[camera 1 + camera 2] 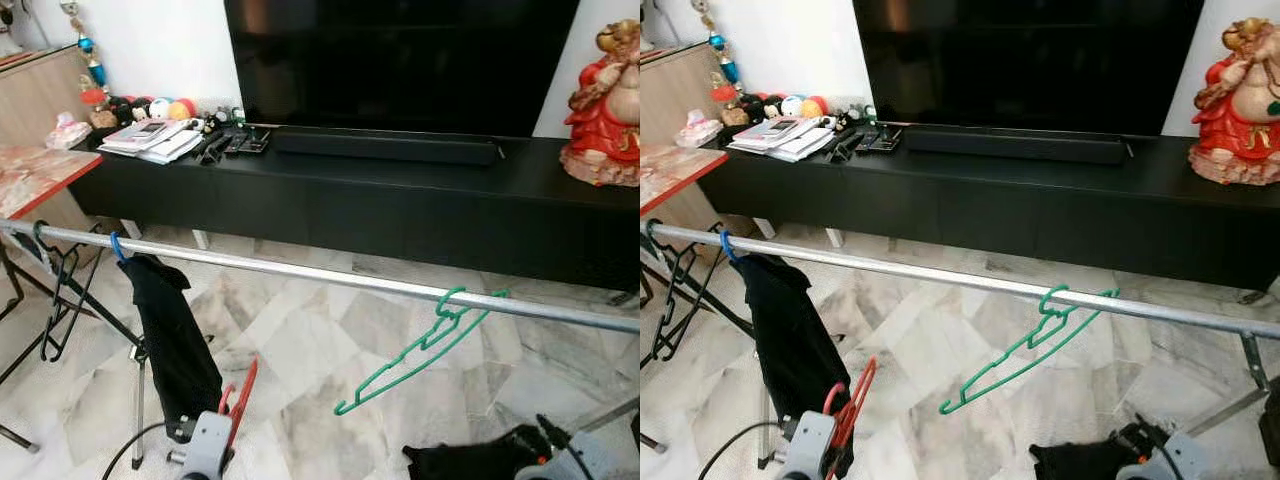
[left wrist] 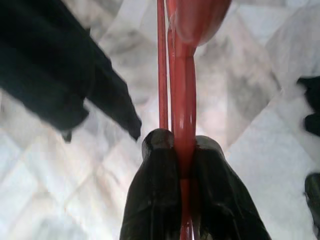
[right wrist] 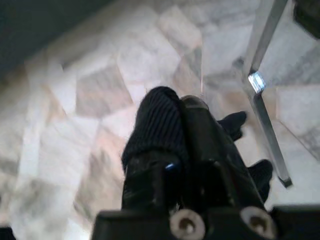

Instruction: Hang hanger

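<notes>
Two hangers catch our eye: a thin green plastic hanger [image 1: 415, 358] hooked on the smooth metal rail [image 1: 300, 272], tilted, and a glossy red hanger [image 2: 183, 100] held low at our left. Our left pincer [image 2: 182, 150] pinches the red hanger's bar between its black fingers [image 2: 155, 190], below the rail beside a limp black garment [image 1: 172, 335] on a blue hook. Our right pincer [image 3: 177, 117] hangs low over the veined marble floor [image 1: 300, 360], fingers closed on a dark cloth [image 1: 470, 460].
</notes>
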Controlling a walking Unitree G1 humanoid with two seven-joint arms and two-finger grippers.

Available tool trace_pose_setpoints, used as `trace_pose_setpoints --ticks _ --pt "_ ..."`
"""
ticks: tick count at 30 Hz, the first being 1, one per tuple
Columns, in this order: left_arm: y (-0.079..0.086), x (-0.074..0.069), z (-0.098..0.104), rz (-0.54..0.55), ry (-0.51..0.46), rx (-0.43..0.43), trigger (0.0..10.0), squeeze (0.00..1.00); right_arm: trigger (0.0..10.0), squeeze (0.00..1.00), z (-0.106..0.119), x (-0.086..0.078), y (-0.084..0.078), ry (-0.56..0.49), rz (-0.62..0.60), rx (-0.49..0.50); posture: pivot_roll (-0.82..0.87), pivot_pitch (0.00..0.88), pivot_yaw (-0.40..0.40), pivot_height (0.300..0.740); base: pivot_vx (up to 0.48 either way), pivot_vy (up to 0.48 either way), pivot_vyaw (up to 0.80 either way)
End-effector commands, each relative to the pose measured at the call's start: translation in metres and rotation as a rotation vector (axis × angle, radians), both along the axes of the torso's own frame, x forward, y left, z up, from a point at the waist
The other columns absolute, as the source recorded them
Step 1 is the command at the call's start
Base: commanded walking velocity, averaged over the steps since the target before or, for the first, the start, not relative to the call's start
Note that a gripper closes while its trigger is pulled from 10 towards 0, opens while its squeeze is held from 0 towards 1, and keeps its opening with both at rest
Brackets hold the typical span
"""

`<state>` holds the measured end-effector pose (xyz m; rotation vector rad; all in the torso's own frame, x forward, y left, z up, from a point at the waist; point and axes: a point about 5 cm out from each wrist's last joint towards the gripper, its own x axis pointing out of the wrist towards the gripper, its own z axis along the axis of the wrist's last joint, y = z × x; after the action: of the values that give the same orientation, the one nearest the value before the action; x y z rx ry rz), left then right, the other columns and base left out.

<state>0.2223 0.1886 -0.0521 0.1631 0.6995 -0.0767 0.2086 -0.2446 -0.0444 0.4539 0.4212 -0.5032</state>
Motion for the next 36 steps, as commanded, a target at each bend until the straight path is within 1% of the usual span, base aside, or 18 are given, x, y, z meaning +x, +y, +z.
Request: trace_pose_setpoints --ticks 1,3,4,5,6,7,10,11,13,14,15,20,22,23,27,30,34,36 --pt "0.008 -0.006 -0.005 0.059 0.042 0.0 10.0 0.0 10.0 0.0 -0.009 -0.005 0.009 0.074 0.088 0.002 -0.06 0.007 0.064 0.74 0.0 0.0 0.0" --pt "0.011 -0.012 -0.011 0.105 0.087 -0.01 10.0 0.0 10.0 0.0 -0.016 -0.011 0.016 0.146 0.174 -0.023 -0.05 0.008 0.063 0.74 0.0 0.0 0.0" --pt "0.011 -0.013 -0.012 0.112 0.096 -0.011 10.0 0.0 10.0 0.0 -0.017 -0.012 0.018 0.157 0.189 -0.028 -0.05 0.008 0.063 0.74 0.0 0.0 0.0" --pt "0.013 -0.019 -0.016 0.137 0.135 -0.006 10.0 0.0 10.0 0.0 -0.02 -0.014 0.023 0.194 0.264 -0.057 -0.05 0.012 0.063 0.74 0.0 0.0 0.0" --pt "0.013 -0.019 -0.016 0.137 0.135 -0.006 10.0 0.0 10.0 0.0 -0.02 -0.014 0.023 0.194 0.264 -0.057 -0.05 0.012 0.063 0.74 0.0 0.0 0.0" --pt "0.015 -0.026 -0.021 0.167 0.173 -0.01 10.0 0.0 10.0 0.0 -0.023 -0.016 0.028 0.229 0.343 -0.084 -0.06 0.015 0.064 0.74 0.0 0.0 0.0" --pt "0.016 -0.036 -0.027 0.156 0.229 0.013 10.0 0.0 10.0 0.0 -0.028 -0.022 0.034 0.281 0.426 -0.108 -0.06 0.019 0.063 0.74 0.0 0.354 0.0" --pt "0.016 -0.036 -0.027 0.156 0.229 0.013 10.0 0.0 10.0 0.0 -0.028 -0.022 0.034 0.281 0.426 -0.108 -0.06 0.019 0.063 0.74 0.0 0.405 0.0" --pt "0.016 -0.044 -0.031 0.165 0.264 0.02 10.0 0.0 10.0 0.0 -0.031 -0.027 0.034 0.298 0.411 -0.099 -0.06 0.019 0.063 0.74 0.0 0.469 0.0" --pt "0.016 -0.044 -0.031 0.165 0.264 0.02 10.0 0.0 10.0 0.0 -0.031 -0.027 0.034 0.298 0.411 -0.099 -0.06 0.019 0.063 0.74 0.0 0.469 0.0" --pt "0.014 -0.047 -0.033 0.162 0.279 0.023 10.0 0.0 10.0 0.0 -0.032 -0.029 0.035 0.303 0.406 -0.094 -0.06 0.019 0.063 0.74 0.0 0.469 0.0" --pt "0.007 -0.055 -0.038 0.158 0.309 0.019 10.0 0.0 10.0 0.0 -0.035 -0.035 0.034 0.319 0.411 -0.089 -0.06 0.025 0.062 0.74 0.0 0.469 0.0" --pt "0.001 -0.061 -0.042 0.154 0.334 0.017 10.0 0.0 10.0 0.0 -0.037 -0.042 0.027 0.337 0.414 -0.085 -0.05 0.024 0.059 0.74 0.0 0.469 0.0" --pt "0.001 -0.061 -0.042 0.154 0.334 0.017 10.0 0.0 10.0 0.0 -0.037 -0.042 0.027 0.337 0.414 -0.085 -0.05 0.024 0.059 0.74 0.0 0.469 0.0" --pt "-0.003 -0.064 -0.044 0.144 0.355 0.018 10.0 0.0 10.0 0.0 -0.037 -0.051 0.013 0.357 0.413 -0.083 -0.05 0.024 0.058 0.74 0.0 0.465 0.0" --pt "-0.004 -0.064 -0.044 0.14 0.36 0.019 10.0 0.0 10.0 0.0 -0.037 -0.052 0.008 0.368 0.408 -0.081 -0.05 0.023 0.058 0.74 0.0 0.466 0.0" --pt "-0.005 -0.063 -0.044 0.136 0.363 0.023 10.0 0.0 10.0 0.0 -0.038 -0.05 0.011 0.379 0.409 -0.075 -0.05 0.024 0.057 0.74 0.0 0.467 0.0" --pt "-0.005 -0.062 -0.044 0.134 0.364 0.025 10.0 0.0 10.0 0.0 -0.039 -0.047 0.019 0.386 0.414 -0.067 -0.05 0.024 0.056 0.74 0.0 0.465 0.0"
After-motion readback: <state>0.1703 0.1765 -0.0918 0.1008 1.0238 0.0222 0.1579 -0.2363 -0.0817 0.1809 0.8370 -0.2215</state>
